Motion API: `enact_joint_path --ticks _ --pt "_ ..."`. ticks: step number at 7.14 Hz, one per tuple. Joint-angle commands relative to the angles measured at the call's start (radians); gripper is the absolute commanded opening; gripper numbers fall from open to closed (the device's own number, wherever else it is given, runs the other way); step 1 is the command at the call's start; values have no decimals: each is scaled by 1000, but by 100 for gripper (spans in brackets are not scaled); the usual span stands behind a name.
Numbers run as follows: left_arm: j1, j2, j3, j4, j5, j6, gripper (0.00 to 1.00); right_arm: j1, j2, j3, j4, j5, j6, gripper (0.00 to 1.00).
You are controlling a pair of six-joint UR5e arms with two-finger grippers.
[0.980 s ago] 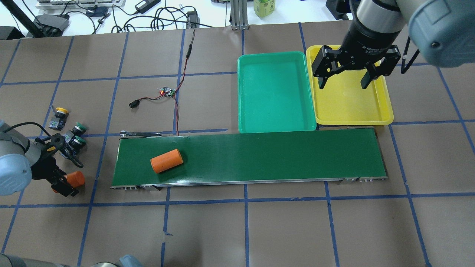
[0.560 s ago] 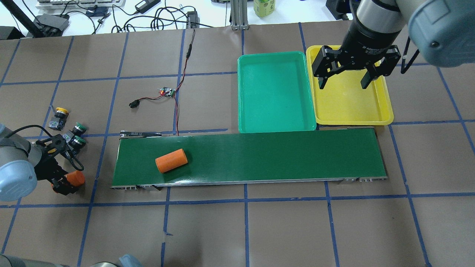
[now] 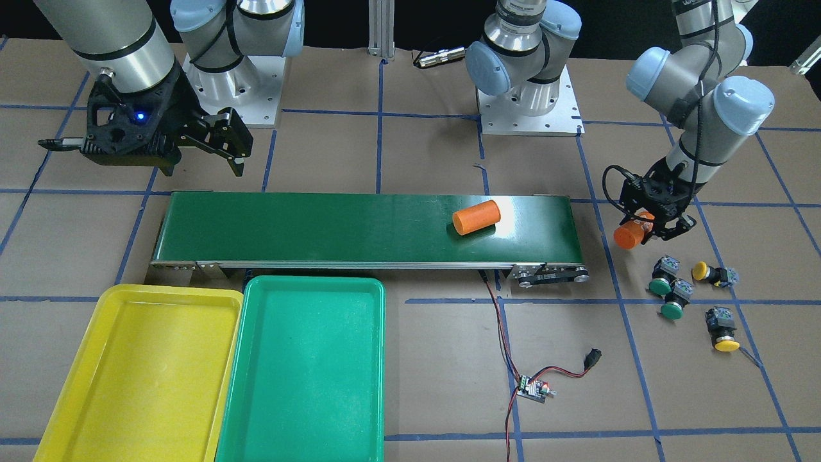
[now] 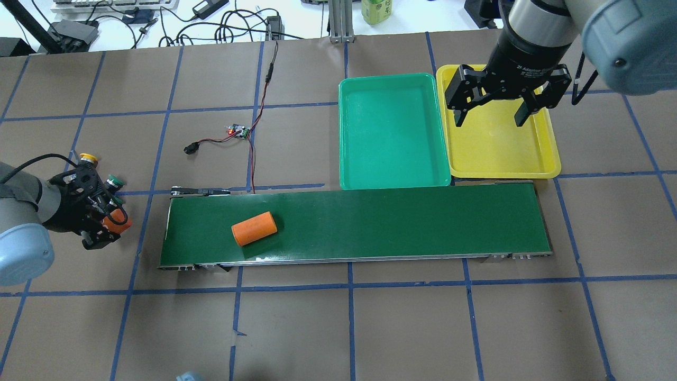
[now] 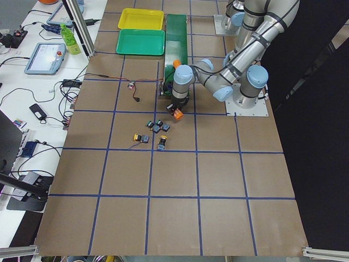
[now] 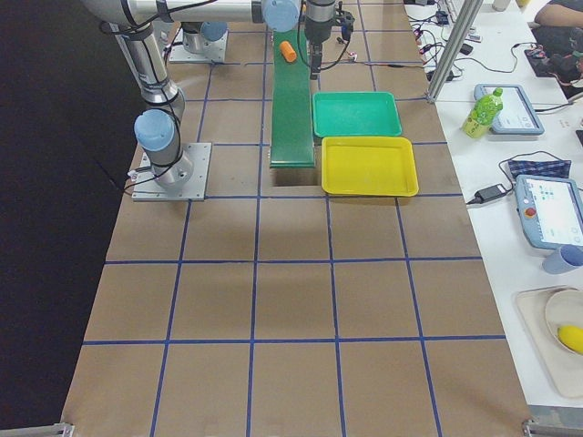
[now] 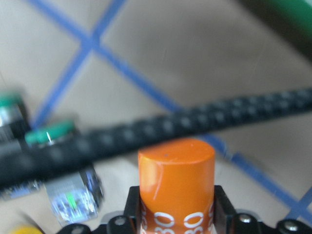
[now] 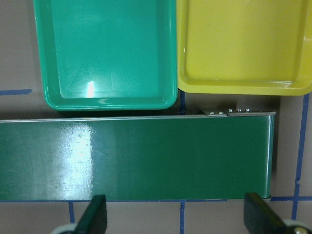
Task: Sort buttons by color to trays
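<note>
- My left gripper (image 3: 648, 226) is clenched on a short orange plastic cylinder (image 3: 626, 235); the cylinder's free end sticks out past the fingers.
- In the front-facing view, four small black-bodied push-buttons with mushroom caps lie on the brown table (image 3: 436, 385) at 5 o'clock of that gripper. None is in a tray.
- The first green-capped button (image 3: 659, 285) and the second green-capped button (image 3: 671, 311) lie just beside each other.
- The first yellow-capped button (image 3: 700, 271) sits at 3 o'clock of the green pair, and the second yellow-capped button (image 3: 727, 345) at 5 o'clock.
- A second orange cylinder (image 3: 476, 217) lies on its side on the long dark-green conveyor belt (image 3: 321, 228).
- The shallow green plastic tray (image 3: 308, 385) and the shallow yellow plastic tray (image 3: 141, 385) stand side by side, at 6 to 7 o'clock of the belt.
- My right gripper (image 4: 490, 120) is released, its jaws spread wide with nothing between them.
</note>
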Motion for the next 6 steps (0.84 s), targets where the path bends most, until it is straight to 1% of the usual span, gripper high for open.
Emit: enact_joint_path --ticks 1,2,3,4,5,6 --pt "-192 104 46 -126 8 -13 0 -1 0 0 0 0 0 100" --pt "-278 136 49 -168 12 -39 0 -1 0 0 1 0 1 100" --pt "-346 147 42 -177 27 -74 0 -2 0 0 0 0 1 100" --pt "-393 144 25 -176 69 -81 0 -1 0 0 1 0 1 100" --pt "-411 132 -2 -165 81 -82 0 -1 0 0 1 0 1 100" --pt "-415 124 -12 -160 78 -84 32 -1 0 0 1 0 1 100"
